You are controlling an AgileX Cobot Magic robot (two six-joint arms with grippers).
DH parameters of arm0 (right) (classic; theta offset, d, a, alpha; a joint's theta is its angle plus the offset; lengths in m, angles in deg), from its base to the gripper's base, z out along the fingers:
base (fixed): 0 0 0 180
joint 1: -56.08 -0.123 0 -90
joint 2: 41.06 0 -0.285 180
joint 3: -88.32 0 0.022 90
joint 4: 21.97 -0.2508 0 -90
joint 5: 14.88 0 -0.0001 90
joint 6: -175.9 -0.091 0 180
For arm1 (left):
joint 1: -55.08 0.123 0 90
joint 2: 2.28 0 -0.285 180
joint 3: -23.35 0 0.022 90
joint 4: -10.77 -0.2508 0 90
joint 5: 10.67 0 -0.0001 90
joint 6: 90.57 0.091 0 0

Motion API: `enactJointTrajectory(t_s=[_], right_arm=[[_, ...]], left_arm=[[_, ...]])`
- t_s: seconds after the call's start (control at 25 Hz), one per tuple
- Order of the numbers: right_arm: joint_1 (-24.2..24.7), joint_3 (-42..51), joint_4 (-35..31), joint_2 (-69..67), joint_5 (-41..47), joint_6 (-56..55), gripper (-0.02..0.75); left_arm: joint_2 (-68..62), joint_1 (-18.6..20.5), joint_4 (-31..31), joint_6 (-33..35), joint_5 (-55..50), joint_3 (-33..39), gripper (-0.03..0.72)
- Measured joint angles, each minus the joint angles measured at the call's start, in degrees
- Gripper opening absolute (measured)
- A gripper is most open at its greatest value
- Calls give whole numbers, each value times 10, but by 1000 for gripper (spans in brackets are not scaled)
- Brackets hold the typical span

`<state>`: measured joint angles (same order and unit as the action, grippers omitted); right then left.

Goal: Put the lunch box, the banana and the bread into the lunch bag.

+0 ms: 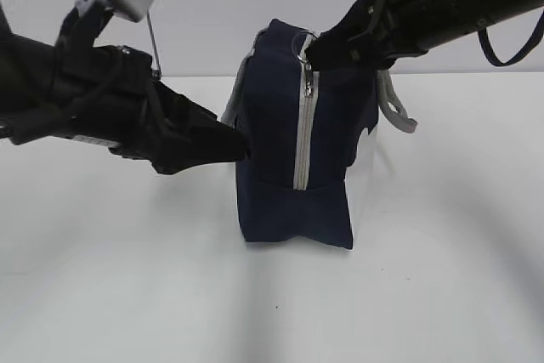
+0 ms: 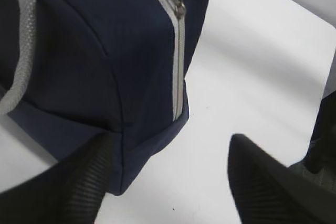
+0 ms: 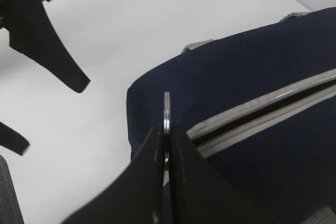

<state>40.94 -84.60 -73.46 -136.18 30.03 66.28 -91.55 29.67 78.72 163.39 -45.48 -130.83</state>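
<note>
The navy lunch bag [image 1: 272,150] stands on end on the white table, its grey zipper [image 1: 302,133] facing the camera. My right gripper [image 1: 308,57] is shut on the zipper's ring pull [image 3: 166,108] at the bag's top end. In the right wrist view the zipper [image 3: 262,111] gapes open behind the pull. My left gripper [image 1: 242,146] is open at the bag's left side. In the left wrist view the bag's lower corner [image 2: 131,156] lies between its fingers [image 2: 84,182]. The lunch box, the banana and the bread are out of view.
A grey strap handle [image 1: 395,108] hangs off the bag's right side, and another shows in the left wrist view [image 2: 23,51]. The white table [image 1: 425,278] spreads round the bag. A black cable loop [image 1: 510,48] hangs under the right arm.
</note>
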Motion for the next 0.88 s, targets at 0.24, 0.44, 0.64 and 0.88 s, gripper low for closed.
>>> enactJointTrajectory(t_s=[0.24, 0.44, 0.64, 0.88], right_arm=[[0, 0, 0, -2, 0, 0, -16], [0, 0, 0, -2, 3, 0, -16], [0, 0, 0, -15, 16, -1, -16], [0, 0, -2, -18, 17, -1, -16]], left_arm=[[-58, 0, 82, 67, 47, 0, 505], [-81, 0, 128, 114, 54, -3, 529], [-85, 0, 214, 193, 55, -5, 529], [-103, 0, 273, 240, 31, -6, 529]])
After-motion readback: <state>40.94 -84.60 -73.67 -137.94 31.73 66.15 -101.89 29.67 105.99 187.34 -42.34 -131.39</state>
